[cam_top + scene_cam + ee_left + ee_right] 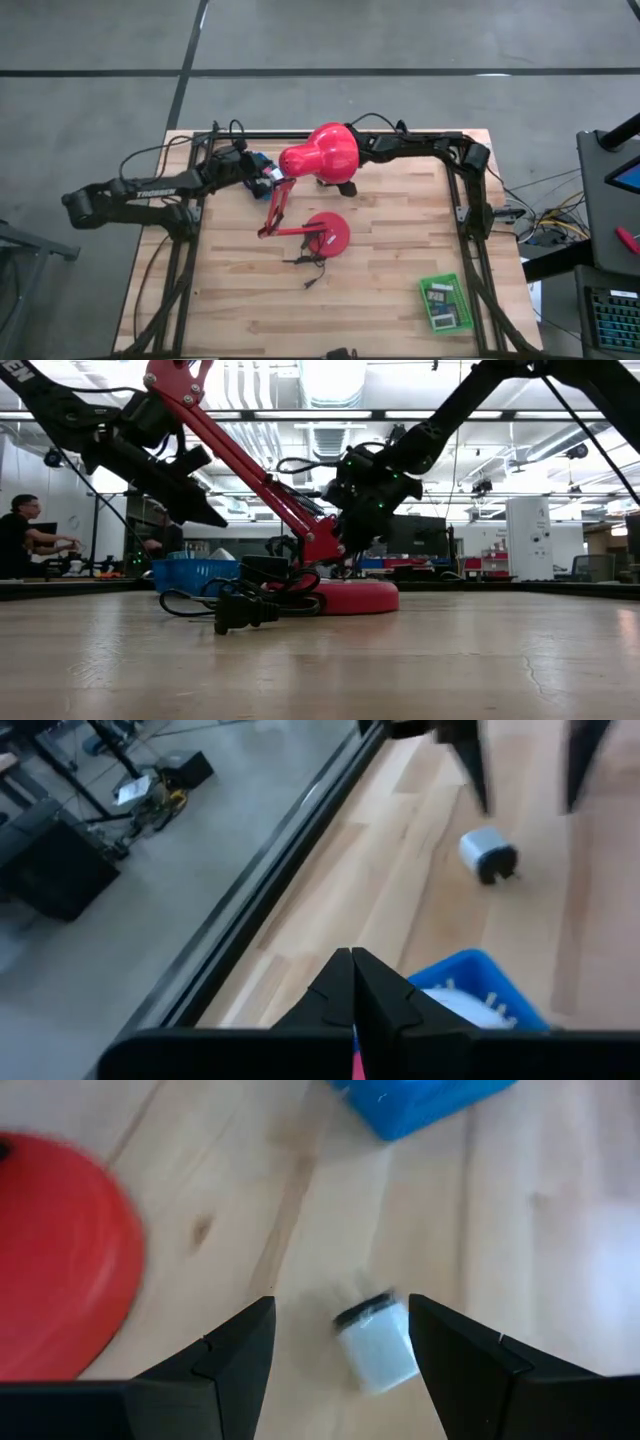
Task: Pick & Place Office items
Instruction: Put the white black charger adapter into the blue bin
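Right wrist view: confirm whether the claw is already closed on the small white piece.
No. The right claw stands open, its fingers on either side of the small white piece lying on the table, with gaps showing.

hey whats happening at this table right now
Two robot arms are working around a red desk lamp on a wooden table. The right gripper is open, its fingers to either side of a small white block lying on the wood near the lamp's base; it has not closed on it. The left gripper is shut, over the blue tray at the back left, with nothing between its fingertips. A green tray sits at the front right.
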Controlling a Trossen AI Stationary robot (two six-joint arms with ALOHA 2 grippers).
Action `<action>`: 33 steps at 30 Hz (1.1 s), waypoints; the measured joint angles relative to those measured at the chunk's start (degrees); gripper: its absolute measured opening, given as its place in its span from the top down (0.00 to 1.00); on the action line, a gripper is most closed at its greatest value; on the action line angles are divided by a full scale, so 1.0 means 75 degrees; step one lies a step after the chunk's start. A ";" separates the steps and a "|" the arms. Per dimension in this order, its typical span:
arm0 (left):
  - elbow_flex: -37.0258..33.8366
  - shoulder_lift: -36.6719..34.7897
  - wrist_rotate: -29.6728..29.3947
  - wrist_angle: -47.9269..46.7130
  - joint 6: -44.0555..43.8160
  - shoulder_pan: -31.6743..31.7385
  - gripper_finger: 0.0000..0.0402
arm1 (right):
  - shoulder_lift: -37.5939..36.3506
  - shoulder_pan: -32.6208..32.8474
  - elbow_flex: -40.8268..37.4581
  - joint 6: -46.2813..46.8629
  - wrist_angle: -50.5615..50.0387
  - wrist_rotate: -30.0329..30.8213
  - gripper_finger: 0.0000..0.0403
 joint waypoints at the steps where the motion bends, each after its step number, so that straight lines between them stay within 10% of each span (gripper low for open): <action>1: -0.0002 0.0007 0.0014 -0.0010 -0.0004 0.0075 1.00 | 0.0055 0.0000 0.0086 -0.0105 -0.0240 -0.0005 0.44; 33: 0.0007 -0.0157 0.0210 0.0018 -0.0087 0.0555 0.83 | 0.0564 -0.0145 0.1043 -0.0792 -0.1471 0.0421 0.44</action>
